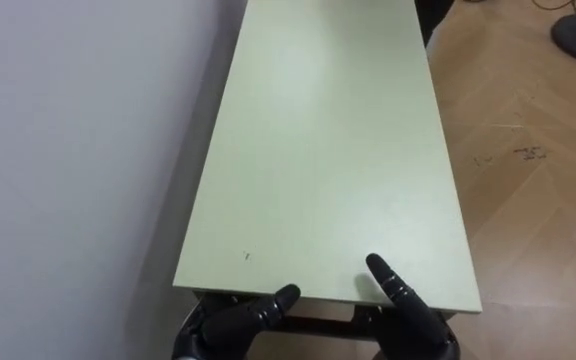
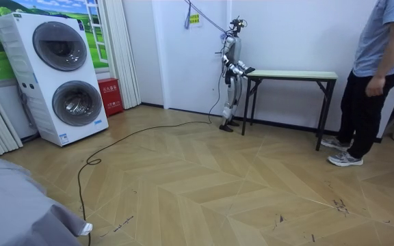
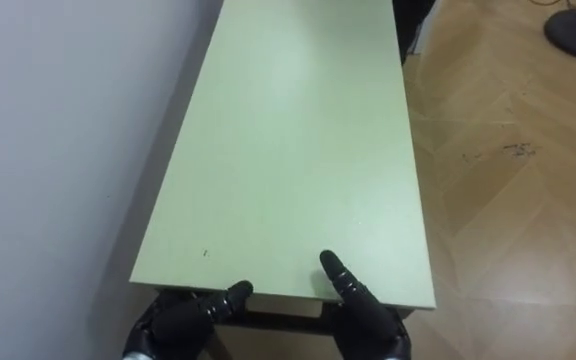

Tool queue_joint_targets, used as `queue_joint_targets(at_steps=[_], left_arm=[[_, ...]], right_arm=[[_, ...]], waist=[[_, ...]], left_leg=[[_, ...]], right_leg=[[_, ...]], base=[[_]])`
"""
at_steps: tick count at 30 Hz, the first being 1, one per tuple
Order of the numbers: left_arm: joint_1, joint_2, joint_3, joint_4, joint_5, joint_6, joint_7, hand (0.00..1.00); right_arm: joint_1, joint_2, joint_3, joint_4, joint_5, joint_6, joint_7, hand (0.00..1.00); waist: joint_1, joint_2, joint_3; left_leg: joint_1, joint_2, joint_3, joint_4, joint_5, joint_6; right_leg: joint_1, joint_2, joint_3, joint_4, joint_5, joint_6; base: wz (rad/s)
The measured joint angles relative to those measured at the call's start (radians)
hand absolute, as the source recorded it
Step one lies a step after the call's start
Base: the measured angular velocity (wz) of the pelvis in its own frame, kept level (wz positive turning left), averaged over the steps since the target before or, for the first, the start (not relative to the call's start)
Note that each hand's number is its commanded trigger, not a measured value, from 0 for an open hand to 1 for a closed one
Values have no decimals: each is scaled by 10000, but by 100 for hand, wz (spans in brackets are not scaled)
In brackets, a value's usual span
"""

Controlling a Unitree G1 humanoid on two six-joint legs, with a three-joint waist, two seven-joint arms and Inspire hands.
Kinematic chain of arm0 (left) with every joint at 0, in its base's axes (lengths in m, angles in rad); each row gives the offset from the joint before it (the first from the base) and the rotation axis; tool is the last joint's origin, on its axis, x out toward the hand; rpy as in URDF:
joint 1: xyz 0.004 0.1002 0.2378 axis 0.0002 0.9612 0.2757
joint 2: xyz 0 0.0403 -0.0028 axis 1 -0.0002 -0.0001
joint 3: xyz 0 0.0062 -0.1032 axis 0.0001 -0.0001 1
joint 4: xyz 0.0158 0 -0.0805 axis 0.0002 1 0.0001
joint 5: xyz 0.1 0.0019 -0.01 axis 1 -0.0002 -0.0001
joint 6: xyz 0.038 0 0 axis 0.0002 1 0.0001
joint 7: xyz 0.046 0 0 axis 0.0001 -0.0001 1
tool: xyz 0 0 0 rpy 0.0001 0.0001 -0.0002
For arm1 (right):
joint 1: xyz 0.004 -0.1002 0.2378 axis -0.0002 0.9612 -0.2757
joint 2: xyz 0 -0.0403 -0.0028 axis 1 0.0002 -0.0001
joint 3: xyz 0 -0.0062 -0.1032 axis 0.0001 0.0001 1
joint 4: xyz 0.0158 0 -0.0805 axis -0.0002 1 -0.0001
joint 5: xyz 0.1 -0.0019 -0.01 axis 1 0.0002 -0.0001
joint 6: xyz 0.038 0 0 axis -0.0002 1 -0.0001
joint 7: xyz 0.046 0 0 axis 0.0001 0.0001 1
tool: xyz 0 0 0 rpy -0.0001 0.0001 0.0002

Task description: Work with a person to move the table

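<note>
1. Table (image 1: pixel 328 150) runs lengthwise straight away from my hands, with the wall (image 1: pixel 68 150) along its left side.
2. Left hand (image 1: pixel 233 325) and right hand (image 1: pixel 413 315) sit at its near short edge; I can't tell either grip.
3. Person (image 2: pixel 371 75) stands by the far end.

A tall white stack of two washing machines (image 2: pixel 67 82) stood on the wooden floor (image 2: pixel 204 198), whose boards ran in a herringbone pattern and were scuffed here and there. Just beside the stack, toward the corner of the room, a small red box (image 2: pixel 109 96) sat on the floor in front of pale curtains (image 2: pixel 118 48). Behind and above the stack was a bright scene of green hills and blue sky (image 2: pixel 60 5); whether it was a poster or a window I could not tell. Beyond the red box ran plain white walls (image 2: pixel 286 34). Well apart from the stack, a grey cloth-covered shape (image 2: pixel 12 205) lay across the room from me. The light was soft and even.
</note>
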Motion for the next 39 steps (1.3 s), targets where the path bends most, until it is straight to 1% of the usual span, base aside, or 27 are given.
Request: queue_joint_targets(at_steps=[3, 4, 8, 10, 11, 14, 15, 17, 19, 21, 22, 25, 27, 28, 30, 32, 34, 35, 39], left_arm=[[-28, 65, 20, 145, 185, -47, -196, 0], [-47, 65, 48, 273, 185, -87, -361, 0], [-50, 79, 100, 467, 185, -188, -636, 0], [-33, 93, 171, 628, 197, -192, -812, 0], [-26, 97, 173, 647, 246, -193, -829, 0], [-106, 106, 185, 806, 551, -224, -883, 0], [-173, 107, 201, 966, 857, -305, -963, 0], [-217, 139, 205, 1242, 1019, -424, -1036, 0], [-249, 223, 219, 1567, 1054, -481, -1034, 0], [-270, 387, 228, 1978, 1195, -489, -1025, 0], [-276, 421, 229, 2070, 1235, -493, -1023, 0], [-408, 444, 242, 2886, 1258, -583, -1037, 0], [-407, 468, 248, 3272, 1253, -583, -1039, 0], [-417, 470, 246, 3432, 1256, -590, -1041, 0], [-551, 475, 240, 4244, 1270, -651, -1036, 0], [-561, 518, 255, 4688, 1258, -748, -984, 0], [-618, 527, 373, 4844, 1233, -840, -829, 0], [-621, 537, 417, 4941, 1226, -946, -728, 0], [-580, 525, 652, 5517, 1256, -978, -590, 0]], right_arm=[[-2, -10, -39, 110, -240, 2, 247, 0], [-24, -2, -67, 270, -261, 0, 401, 0], [-49, 21, -78, 490, -282, 11, 635, 0], [-71, 65, -95, 753, -335, 16, 880, 0], [-65, 64, -96, 781, -393, 16, 925, 0], [-58, 82, -120, 875, -907, -30, 1049, 0], [-58, 106, -184, 993, -1187, -92, 1196, 0], [-69, 76, -212, 1185, -1856, -258, 1448, 0], [-73, 36, -325, 1311, -2423, -281, 1613, 0], [-79, 30, -458, 1552, -3175, -340, 1852, 0], [-98, 4, -475, 1604, -3475, -346, 1888, 0], [-473, -228, -452, 2193, -5346, -41, 1952, 0], [-583, -314, -452, 2254, -5831, -3, 1959, 0], [-630, -322, -453, 2356, -5883, -10, 1963, 0], [-926, -327, -455, 2985, -6288, -22, 1966, 0], [-1094, -330, -459, 3439, -6527, -36, 1991, 0], [-1208, -357, -462, 3860, -6700, -46, 2007, 0], [-1241, -365, -462, 4026, -6864, -46, 1998, 0], [-1202, -367, -477, 4571, -7164, -57, 1883, 0]], waist=[[27, -5, -5], [29, -14, -32], [37, -81, -82], [35, -172, -144], [31, -189, -152], [2, -229, -136], [3, -233, -134], [13, -236, -132], [12, -236, -131], [8, -240, -126], [7, -240, -125], [69, -296, -106], [69, -327, -111], [55, -336, -122], [47, -378, -133], [42, -385, -129], [46, -375, -124], [67, -361, -125], [81, -326, -129]], left_leg=[[33, 10, 2, -22, 0, 0], [43, 12, 1, -27, 0, -1], [84, 14, -1, -58, -1, -2], [137, 14, -10, -121, 0, -2], [146, 13, -12, -126, -1, -2], [177, 9, -18, -139, -8, -8], [180, 9, -24, -144, -11, -10], [211, 10, -1, -162, -16, -14], [243, 20, -29, -172, -17, -16], [325, 24, -39, -217, -18, -18], [329, 25, -39, -218, -18, -18], [302, 19, -64, -217, -16, -21], [242, 6, -73, -207, -12, -23], [217, 5, -79, -198, -12, -24], [195, -12, -124, -140, -12, -23], [179, -12, -126, -129, -15, -24], [163, -3, -113, -154, -20, -28], [168, 6, -111, -164, -30, -36], [238, 43, -42, -221, -70, -48]], right_leg=[[19, 9, 1, -4, 0, 0], [29, 12, -2, -14, 0, 0], [77, 19, -1, -64, 0, -1], [150, 38, 15, -162, 18, 0], [164, 38, 26, -167, 18, 0], [207, 38, 24, -189, 20, 3], [212, 39, 16, -191, 21, 4], [218, 41, 19, -192, 21, 4], [233, 50, 35, -190, 22, 1], [287, 55, 44, -182, 24, -2], [288, 58, 54, -181, 26, -4], [285, 55, 20, -189, 25, -6], [285, 56, -11, -275, 21, -2], [298, 60, -32, -345, 23, -4], [320, 37, -169, -378, 28, 1], [321, 36, -207, -369, 28, 1], [318, 35, -252, -358, 29, -1], [319, 39, -253, -355, 29, -1], [415, 51, -269, -356, 30, -2]], base=[[0], [0], [0], [0], [0], [0], [0], [-2], [-2], [-2], [0], [3], [9], [12], [12], [11], [9], [0], [2]])
